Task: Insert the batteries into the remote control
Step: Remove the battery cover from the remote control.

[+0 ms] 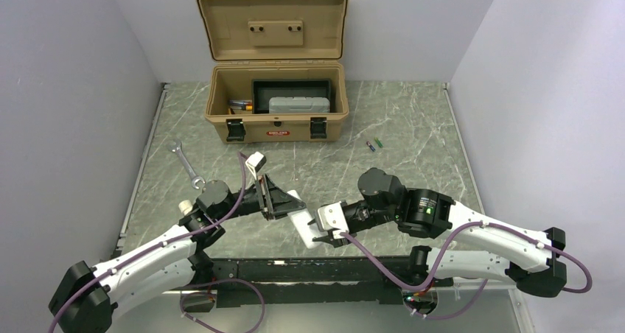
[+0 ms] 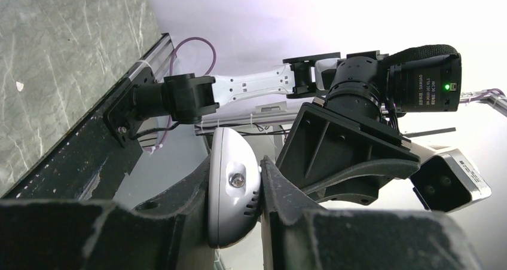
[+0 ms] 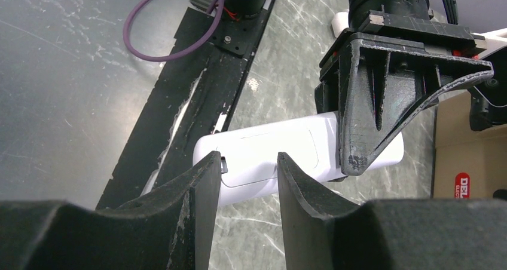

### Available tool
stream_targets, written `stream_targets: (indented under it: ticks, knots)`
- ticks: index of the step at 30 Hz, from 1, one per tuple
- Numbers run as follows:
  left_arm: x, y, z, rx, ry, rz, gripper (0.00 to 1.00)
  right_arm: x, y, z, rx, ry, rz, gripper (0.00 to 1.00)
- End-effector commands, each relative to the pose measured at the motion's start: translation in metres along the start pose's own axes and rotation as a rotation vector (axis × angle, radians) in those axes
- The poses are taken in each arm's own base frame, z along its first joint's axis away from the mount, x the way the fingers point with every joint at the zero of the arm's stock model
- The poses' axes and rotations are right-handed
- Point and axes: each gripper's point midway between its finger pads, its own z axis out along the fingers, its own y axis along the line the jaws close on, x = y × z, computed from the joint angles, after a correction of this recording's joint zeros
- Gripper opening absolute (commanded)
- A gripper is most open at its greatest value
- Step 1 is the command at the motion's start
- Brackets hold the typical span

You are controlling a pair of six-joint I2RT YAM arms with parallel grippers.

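The white remote control (image 1: 305,227) is held above the table in front of the arms, between the two grippers. My left gripper (image 1: 289,200) is shut on its far end; in the left wrist view the rounded white end (image 2: 230,189) with a small lens sits clamped between the fingers (image 2: 234,162). My right gripper (image 1: 325,233) is at the remote's near end with its jaws apart. In the right wrist view (image 3: 246,159) the remote's plain back face (image 3: 269,147) shows just beyond the tips. The two batteries, purple (image 1: 371,146) and green (image 1: 378,142), lie on the table right of the toolbox.
An open tan toolbox (image 1: 276,125) stands at the back centre with a tray and items inside; its corner shows in the right wrist view (image 3: 466,162). A silver wrench (image 1: 186,163) lies at the left. A black rail (image 1: 295,270) runs along the near edge.
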Motion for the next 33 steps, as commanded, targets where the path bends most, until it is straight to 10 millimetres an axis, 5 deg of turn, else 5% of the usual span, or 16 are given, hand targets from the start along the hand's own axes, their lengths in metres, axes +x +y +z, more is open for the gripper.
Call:
stream_targets:
  ticks: [1, 33]
  knots:
    - [0.008, -0.026, -0.001, 0.098, 0.042, 0.050, 0.00, -0.021, -0.024, -0.008, 0.091, -0.051, -0.074, 0.41]
    - [0.011, -0.015, -0.001, 0.076, 0.048, 0.040, 0.00, -0.034, -0.036, -0.012, 0.121, -0.071, -0.113, 0.41]
